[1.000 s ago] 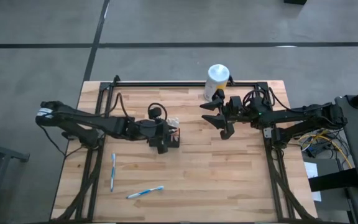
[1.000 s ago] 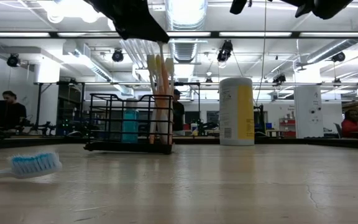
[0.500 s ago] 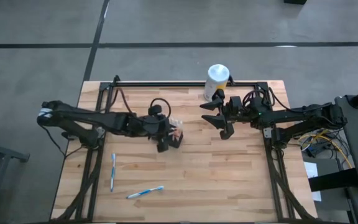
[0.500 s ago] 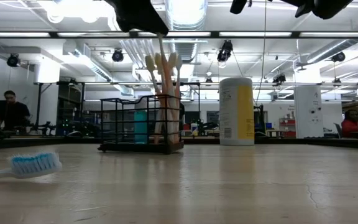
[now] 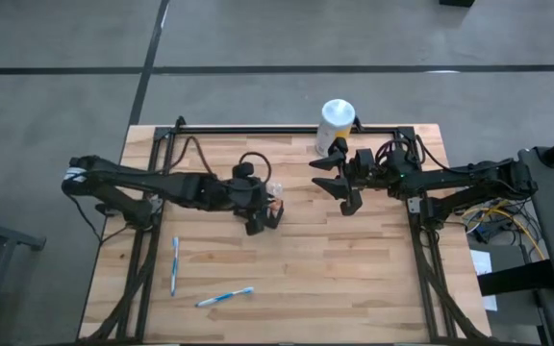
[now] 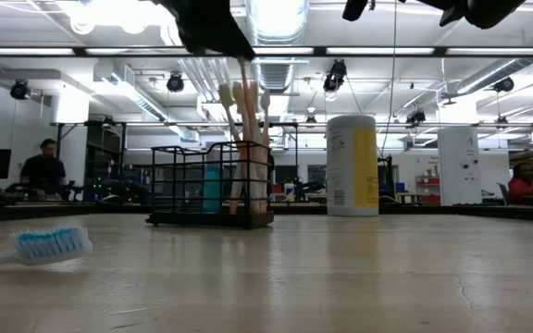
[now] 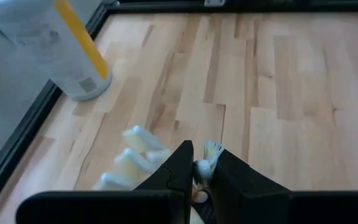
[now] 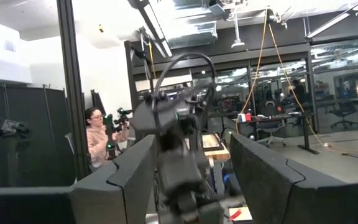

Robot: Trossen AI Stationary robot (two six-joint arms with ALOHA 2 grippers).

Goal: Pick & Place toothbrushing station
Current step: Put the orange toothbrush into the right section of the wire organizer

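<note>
The black wire-mesh basket stands on its base on the table near the middle, with several toothbrushes upright in it. My left gripper hangs over the basket and is shut on one toothbrush. My right gripper waits open and empty above the table, to the right of the basket. Two more toothbrushes lie flat near the front left. My left gripper pinches the upper end of one toothbrush between its two fingers, coming from above and pointing down. The toothbrush stands nearly upright, with its lower end inside the basket.
A white canister with a yellow stripe stands at the far edge, right of the basket; it also shows in the low view. A toothbrush head lies near the low camera. People are in the room behind the table.
My left gripper has barely moved, still shut on the toothbrush. The basket has slid along the table toward its right edge, staying upright with its toothbrushes.
</note>
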